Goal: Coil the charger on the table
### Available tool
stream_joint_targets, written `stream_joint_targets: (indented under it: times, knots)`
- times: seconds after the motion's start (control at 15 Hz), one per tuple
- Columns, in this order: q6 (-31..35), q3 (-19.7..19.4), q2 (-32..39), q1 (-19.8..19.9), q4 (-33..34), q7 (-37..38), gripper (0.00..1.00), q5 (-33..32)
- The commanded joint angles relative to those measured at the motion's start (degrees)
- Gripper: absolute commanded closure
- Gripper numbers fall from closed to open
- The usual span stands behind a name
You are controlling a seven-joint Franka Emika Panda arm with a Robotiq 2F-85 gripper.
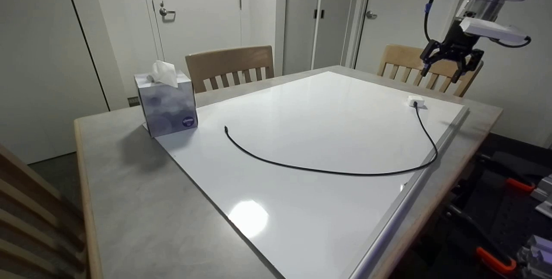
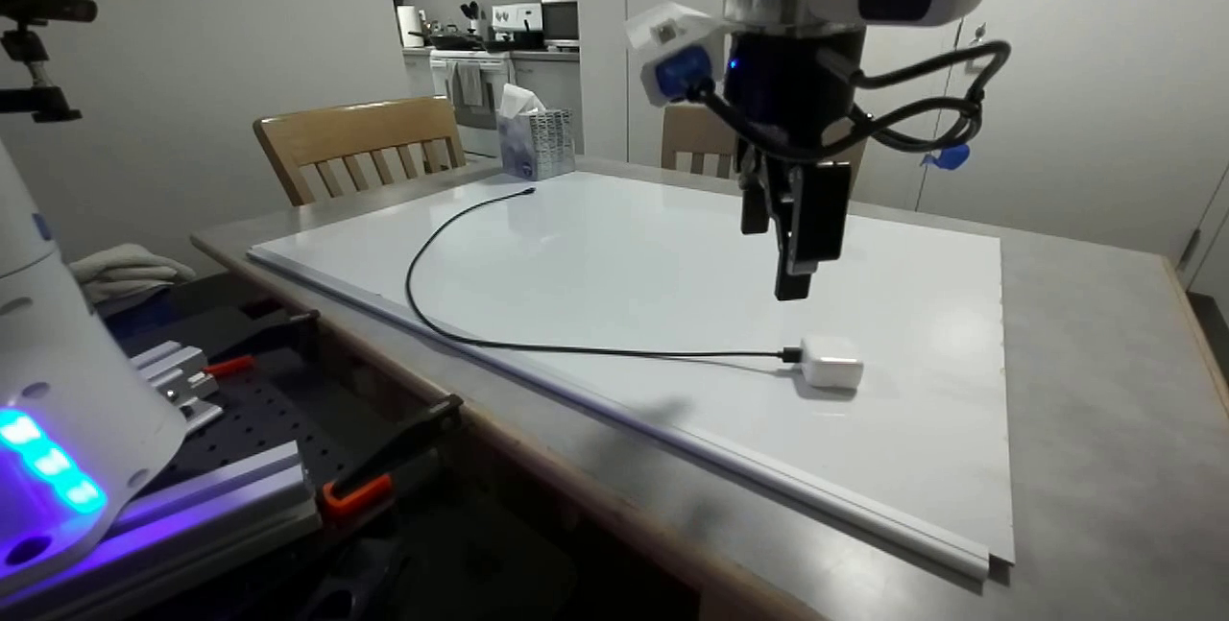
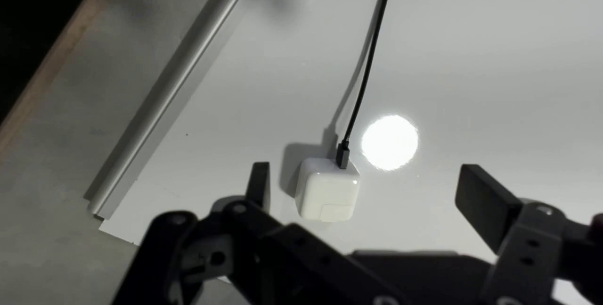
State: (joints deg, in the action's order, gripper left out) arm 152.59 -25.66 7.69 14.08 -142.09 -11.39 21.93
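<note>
While black gripper point(image 3: 370, 189), jaws wide, holds nothing, glossy white cube adapter point(image 3: 330, 194) lies below, thin black cable point(image 3: 371, 55) crosswise to jaw travel

Kleenex logo point(image 1: 188, 121), low on tissue box point(image 1: 166, 108) (small, blurry)

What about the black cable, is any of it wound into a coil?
No, in an exterior view the black cable lies across the white panel in one open curve that never crosses itself.
</note>
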Motion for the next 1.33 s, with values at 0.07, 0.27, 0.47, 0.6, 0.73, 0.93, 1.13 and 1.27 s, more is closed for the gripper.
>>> stream_joint_targets:
  times: [0.07,0.27,0.47,0.6,0.73,0.93,1.13,1.27]
  knots:
    - [1.5,1.2,5.6,1.8,2.5,-6.4,0.0,7.5]
    - [0.9,1.4,7.7,2.2,3.3,-9.8,0.0,9.4]
    - [0.5,1.7,9.8,2.2,4.8,-11.5,0.0,10.2]
    - [-0.3,2.2,11.5,2.6,6.5,-12.6,0.0,10.8]
    - [-0.6,2.9,13.4,3.2,8.2,-13.7,0.0,11.9]
    - [-0.2,8.3,15.4,9.2,10.5,-13.0,0.0,10.0]
    - [-0.1,12.0,18.0,13.3,13.3,-13.0,0.0,10.0]
    - [0.3,13.6,18.9,15.0,14.8,-12.3,0.0,9.1]
